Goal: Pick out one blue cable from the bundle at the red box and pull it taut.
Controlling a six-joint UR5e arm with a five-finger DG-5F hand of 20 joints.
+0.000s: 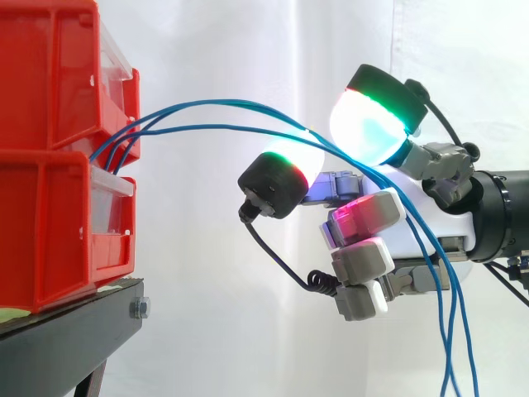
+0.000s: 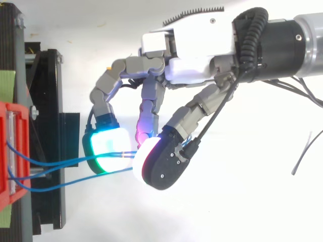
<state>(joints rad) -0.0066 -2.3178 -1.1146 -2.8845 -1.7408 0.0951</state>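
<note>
Side view first: the hand point(image 1: 376, 211) comes in from the right, level with the join between the two stacked red bins point(image 1: 50, 83), which stand well clear of its fingertips on the black stand point(image 1: 66, 339). The blue cables point(image 1: 211, 126) spring out from between those bins, arc across towards the hand, slip through between its two big glowing pads point(image 1: 372, 124) and then drop away across the palm and down below the wrist. The strands between bins and hand curve gently, not pulled straight. The other fingers are curled in below, one glowing magenta.

Over to the top view: the hand point(image 2: 197, 50) reaches in from the upper right, fingers bent round. The green-and-cyan pad point(image 2: 106, 143) and the black-backed pad overlap in this view, with the blue cables point(image 2: 75, 181) passing between them. How many strands are caught, if any, I cannot tell. From there the strands run away from the fingertips to the red bin point(image 2: 5, 116), crossing above the stand point(image 2: 50, 101).
</note>
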